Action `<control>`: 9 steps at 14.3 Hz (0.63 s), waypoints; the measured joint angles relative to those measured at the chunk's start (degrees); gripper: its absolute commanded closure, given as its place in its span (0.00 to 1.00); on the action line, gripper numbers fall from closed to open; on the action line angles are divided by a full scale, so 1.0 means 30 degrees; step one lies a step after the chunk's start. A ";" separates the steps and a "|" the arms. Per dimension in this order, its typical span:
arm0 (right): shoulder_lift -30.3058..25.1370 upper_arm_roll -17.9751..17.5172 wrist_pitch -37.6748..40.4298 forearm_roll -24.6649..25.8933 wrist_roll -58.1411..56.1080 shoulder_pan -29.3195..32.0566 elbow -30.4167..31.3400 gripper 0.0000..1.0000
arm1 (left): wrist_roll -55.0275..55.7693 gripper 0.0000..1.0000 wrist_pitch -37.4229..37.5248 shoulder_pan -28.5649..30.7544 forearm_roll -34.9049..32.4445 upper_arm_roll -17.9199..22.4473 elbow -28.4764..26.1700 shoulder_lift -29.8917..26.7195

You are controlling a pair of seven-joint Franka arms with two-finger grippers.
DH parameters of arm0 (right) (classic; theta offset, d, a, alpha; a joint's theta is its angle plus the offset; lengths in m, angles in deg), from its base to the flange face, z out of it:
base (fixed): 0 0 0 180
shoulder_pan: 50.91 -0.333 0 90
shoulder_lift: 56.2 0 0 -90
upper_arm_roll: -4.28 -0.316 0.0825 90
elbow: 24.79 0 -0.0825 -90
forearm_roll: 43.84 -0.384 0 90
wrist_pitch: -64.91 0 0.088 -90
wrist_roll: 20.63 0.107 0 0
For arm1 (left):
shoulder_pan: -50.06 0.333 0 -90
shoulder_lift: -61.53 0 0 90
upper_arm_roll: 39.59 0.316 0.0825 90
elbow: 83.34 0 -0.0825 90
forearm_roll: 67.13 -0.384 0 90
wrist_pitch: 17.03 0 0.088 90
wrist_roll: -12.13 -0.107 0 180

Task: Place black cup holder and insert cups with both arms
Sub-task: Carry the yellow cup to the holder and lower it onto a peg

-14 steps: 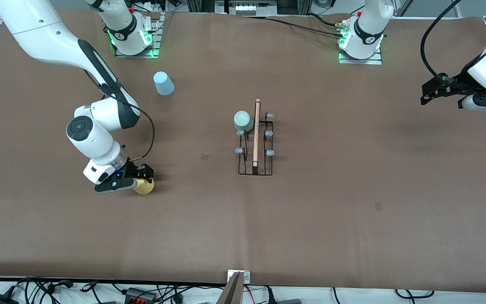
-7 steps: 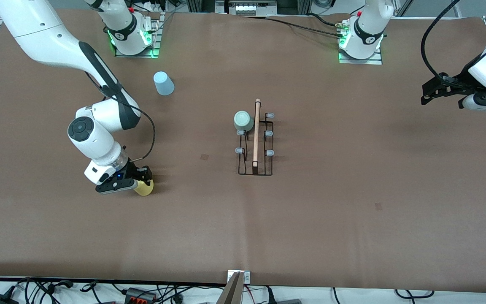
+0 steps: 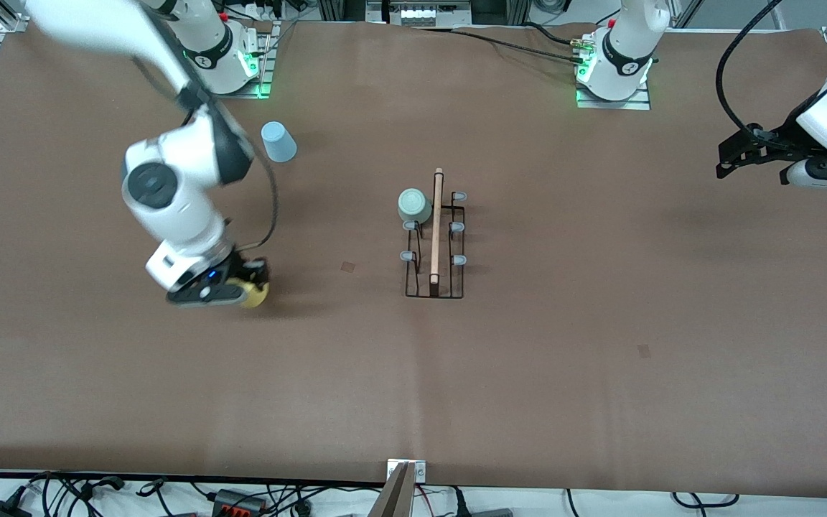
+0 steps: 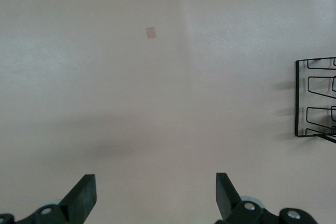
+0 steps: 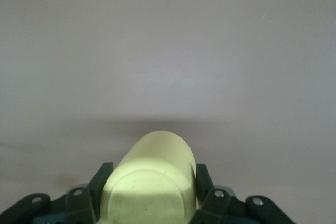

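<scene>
Counting from the front, you have three cups: yellow cup (image 3: 254,294) clenched in the right gripper (image 3: 237,287) over the right arm's end, light-blue cup (image 3: 278,141) near that base, mint-green cup (image 3: 414,205) on the black cup holder (image 3: 436,244) mid-bench. Left gripper (image 4: 155,198) waits, fingers spread wide, holding nothing. Right wrist: fingers (image 5: 98,184) pinch the cup.

The front view looks down from high above the near edge of the brown table (image 3: 543,373), facing both arm bases along its top and taking in the whole surface. The left wrist view looks out between its own wide-spread jaws from well above the table, catching one end of the black cup holder (image 4: 316,98), which the front view shows whole (image 3: 435,244). The right wrist view sits close, showing at bottom middle the yellow cup (image 5: 149,179), seen small in front (image 3: 254,293).
</scene>
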 measured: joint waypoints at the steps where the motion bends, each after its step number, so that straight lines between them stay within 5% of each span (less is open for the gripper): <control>1: -0.0337 -0.0565 0.0440 -0.0442 0.2381 -0.0764 -0.0336 0.99 | 0.0000 0.00 0.0000 -0.0007 0.0000 -0.0001 0.0000 0.0000; 5: -0.0479 -0.1235 0.0568 -0.1981 0.8324 -0.3152 -0.2061 0.98 | 0.0000 0.00 0.0000 -0.0014 0.0000 -0.0001 0.0001 0.0000; 9: 0.0400 -0.1234 -0.0867 -0.2127 0.9902 -0.3919 -0.2749 0.98 | 0.0000 0.00 0.0000 -0.0014 0.0000 0.0003 0.0001 0.0000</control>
